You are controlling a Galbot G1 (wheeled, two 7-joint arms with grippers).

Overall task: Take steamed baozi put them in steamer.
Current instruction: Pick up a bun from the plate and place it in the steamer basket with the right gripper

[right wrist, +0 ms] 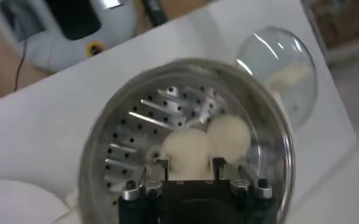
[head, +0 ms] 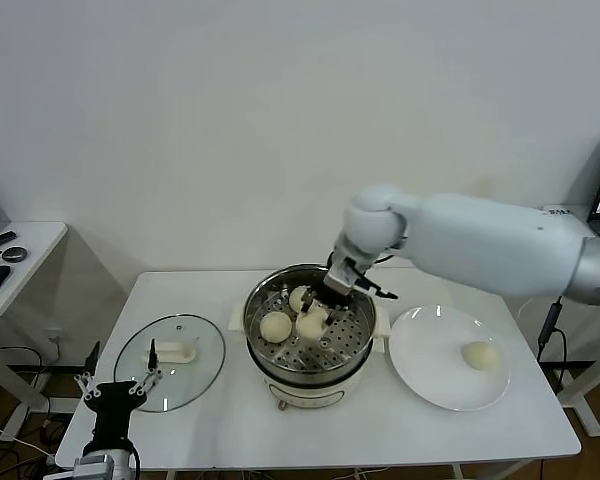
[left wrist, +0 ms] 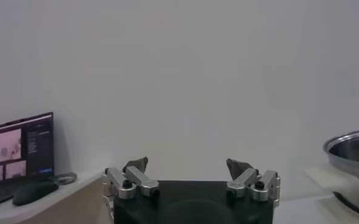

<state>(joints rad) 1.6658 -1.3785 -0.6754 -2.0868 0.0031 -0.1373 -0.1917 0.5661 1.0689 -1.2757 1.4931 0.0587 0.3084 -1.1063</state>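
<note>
The steel steamer (head: 265, 300) stands mid-table with three cream-white baozi on its perforated tray. My right gripper (head: 323, 310) reaches down into it, its jaws shut against both sides of one baozi (head: 311, 323) that rests on the tray. From the right wrist, that baozi (right wrist: 187, 149) sits between the fingers of the right gripper (right wrist: 188, 161), touching a second baozi (right wrist: 229, 137) inside the steamer (right wrist: 124, 146). Another baozi (head: 480, 355) lies on the white plate (head: 430, 380). My left gripper (head: 115, 390) hangs open, low beside the table's left front corner.
A glass lid (head: 180, 385) with a white handle lies flat left of the steamer, also visible as the lid (right wrist: 283, 67) from the right wrist. The left wrist view shows the open left gripper (left wrist: 191, 170), the steamer's rim (left wrist: 353, 146) and a side desk with a laptop (left wrist: 17, 149).
</note>
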